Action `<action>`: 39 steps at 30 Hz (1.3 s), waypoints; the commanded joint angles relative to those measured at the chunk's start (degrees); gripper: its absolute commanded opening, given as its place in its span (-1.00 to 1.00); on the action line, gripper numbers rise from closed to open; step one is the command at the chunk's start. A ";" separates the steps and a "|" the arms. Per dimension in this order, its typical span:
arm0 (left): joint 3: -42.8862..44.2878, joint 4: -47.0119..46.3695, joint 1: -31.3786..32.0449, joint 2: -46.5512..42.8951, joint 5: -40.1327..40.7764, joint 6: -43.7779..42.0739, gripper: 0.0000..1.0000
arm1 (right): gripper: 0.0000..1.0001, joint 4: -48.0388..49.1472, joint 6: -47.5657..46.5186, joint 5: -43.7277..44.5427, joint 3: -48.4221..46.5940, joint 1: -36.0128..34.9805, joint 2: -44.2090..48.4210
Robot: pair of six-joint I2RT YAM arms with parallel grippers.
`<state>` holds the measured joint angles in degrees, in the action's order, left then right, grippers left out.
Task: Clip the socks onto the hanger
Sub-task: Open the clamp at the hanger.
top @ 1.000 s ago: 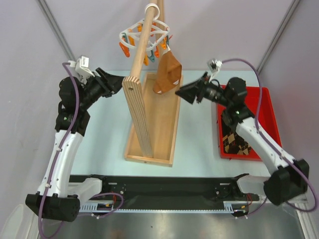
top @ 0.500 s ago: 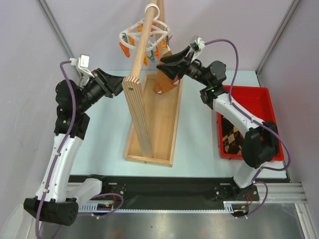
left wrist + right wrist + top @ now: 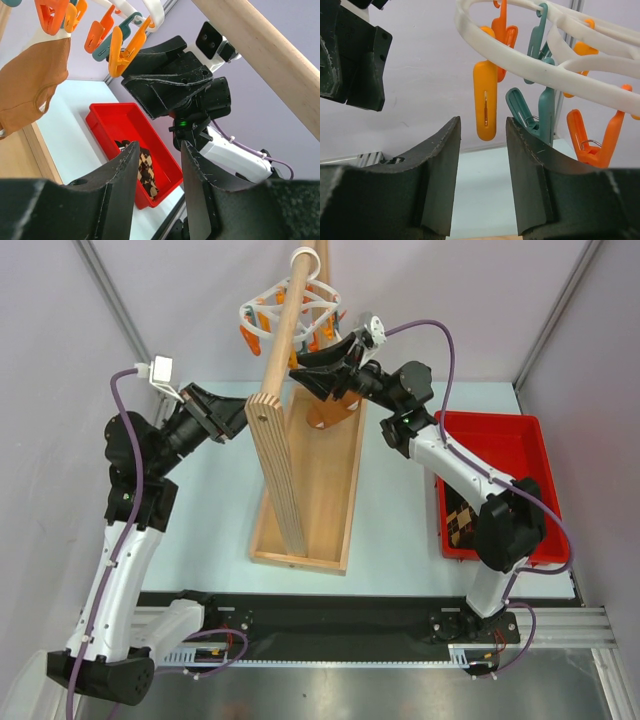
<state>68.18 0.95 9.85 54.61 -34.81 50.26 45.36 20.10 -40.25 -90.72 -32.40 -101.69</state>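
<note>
The white oval hanger hangs high on the wooden pole with orange and teal pegs. The tan sock hangs from one peg; it also shows in the left wrist view. My right gripper is open and empty right under the hanger, with an orange peg just beyond its fingertips and a teal peg beside it. My left gripper is open and empty left of the pole. The argyle sock lies in the red bin. The striped sock is out of view.
The wooden pole stand with its long tray base stands between the arms. The red bin also shows in the left wrist view, with the argyle sock in it. Grey walls close off the back and sides.
My right arm has swung up and left from beside the red bin to just under the hanger's pegs. My left arm has risen slightly. Both grippers stay open.
</note>
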 commanded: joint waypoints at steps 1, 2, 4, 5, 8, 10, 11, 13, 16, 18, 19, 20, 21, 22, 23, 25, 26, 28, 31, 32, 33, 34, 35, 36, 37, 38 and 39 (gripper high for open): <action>0.11 -2.62 0.70 -0.73 -1.05 2.47 -0.13 | -0.09 2.62 -1.64 0.96 -2.70 -0.20 -0.87; 0.11 -3.06 1.22 -0.56 -1.23 3.43 -0.12 | -0.14 2.62 -1.38 0.79 -3.06 -0.29 -1.14; 0.81 -4.11 2.36 0.06 -1.41 4.05 -0.13 | -0.21 2.62 -0.94 0.17 -3.67 -0.29 -1.58; 1.16 -3.77 2.81 0.23 -1.06 3.88 -0.14 | -0.22 2.80 -0.68 0.17 -3.68 -0.38 -1.67; 2.92 -2.45 4.65 1.20 0.52 3.01 -0.13 | -0.25 3.06 -0.32 0.35 -3.76 -0.64 -1.76; 3.62 -2.53 5.27 1.90 0.88 3.00 -0.14 | -0.28 3.24 0.20 0.44 -4.11 -0.64 -1.85; 3.71 -2.18 5.36 2.17 1.66 2.91 -0.14 | -0.30 3.24 0.55 0.44 -4.81 -0.73 -2.11; 3.71 -2.01 5.45 2.34 2.46 3.18 -0.14 | -0.38 3.24 1.17 0.17 -5.52 -0.82 -2.37; 3.71 -1.92 5.53 1.91 4.30 3.18 -0.13 | -0.54 2.80 1.87 0.26 -6.92 -0.91 -2.81; 3.71 -2.00 5.62 1.47 5.71 3.26 -0.12 | -0.63 1.67 2.05 0.26 -7.89 -1.00 -3.08; 3.71 -2.27 5.88 1.55 5.80 3.53 -0.12 | -0.73 1.48 2.22 0.26 -7.90 -1.00 -2.99; 3.71 -2.53 6.06 1.99 5.80 3.62 -0.12 | -0.79 1.39 2.14 0.17 -7.90 -1.17 -2.90; 3.97 -2.53 6.32 2.17 5.89 3.70 -0.11 | -0.85 0.70 2.23 0.69 -7.90 -1.17 -2.73; 4.06 -2.53 6.76 2.34 5.98 3.79 -0.12 | -0.97 0.17 2.14 0.96 -7.90 -1.17 -2.46; 4.24 -2.53 7.11 2.78 6.15 3.62 -0.11 | -1.00 -0.10 2.23 1.14 -7.81 -1.26 -2.46; 4.33 -2.53 8.25 2.96 7.64 3.01 -0.10 | -1.00 -1.32 2.66 1.84 -7.90 -1.52 -2.11; 4.33 -2.53 8.69 2.96 8.34 2.83 -0.07 | -1.00 -2.03 2.75 1.93 -7.98 -1.44 -1.94; 4.41 -2.88 9.92 3.13 10.10 2.04 -0.06 | -1.00 -5.71 2.14 3.68 -7.98 -1.52 -0.80; 5.38 -2.45 11.68 4.71 11.42 0.29 0.00 | -1.00 -13.52 -1.02 7.28 -8.42 -1.52 0.70; 6.08 -2.53 12.12 5.33 11.86 -0.16 0.06 | -1.00 -15.64 -2.16 7.64 -9.29 -1.61 1.31; 6.35 -2.62 12.56 5.85 12.13 -0.42 0.08 | -1.00 -18.70 -4.08 7.73 -9.82 -1.52 1.67; 6.52 -3.06 13.35 6.99 12.48 -0.51 0.12 | -1.00 -20.04 -4.88 8.08 -10.09 -1.52 1.93; 6.79 -4.71 13.70 7.52 12.57 -0.51 0.18 | -1.00 -20.92 -5.50 8.17 -10.44 -1.44 2.63; 6.87 -5.34 13.97 8.05 12.66 -0.51 0.19 | -1.00 -22.24 -6.38 8.26 -10.53 -1.52 2.98; 7.14 -5.78 14.49 8.84 12.66 -0.69 0.20 | -1.00 -22.94 -7.00 8.34 -10.71 -1.52 3.34; 7.40 -6.39 14.59 9.20 12.75 -0.86 0.22 | -1.00 -23.74 -7.52 8.43 -10.88 -1.52 3.51; 7.93 -6.31 14.85 9.46 13.96 -1.30 0.23 | -1.00 -25.48 -7.96 9.04 -10.97 -1.52 4.30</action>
<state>72.99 -2.09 23.66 63.31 -23.22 50.92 24.40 15.79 -35.20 -98.10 -34.35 -102.00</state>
